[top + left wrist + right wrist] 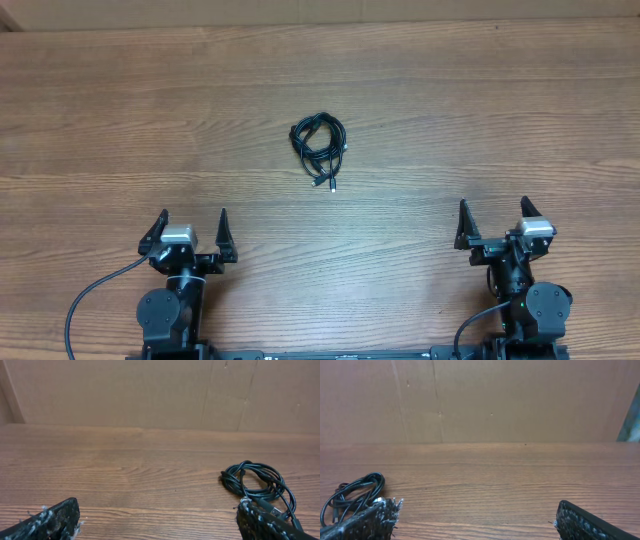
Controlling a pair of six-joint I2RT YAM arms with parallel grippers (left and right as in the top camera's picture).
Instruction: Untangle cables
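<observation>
Knotted cables (319, 145) lie centrally on the surface (500, 90), ahead of and between both arms, plug ends trailing robotward. The left fingers (224, 232), spread apart, sit nearer than the right fingers (463, 225), likewise apart.

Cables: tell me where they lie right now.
In the overhead view the cables sit as one tangled bundle near the middle of the table, ahead of and between the open left gripper and right gripper, touching neither.
</observation>
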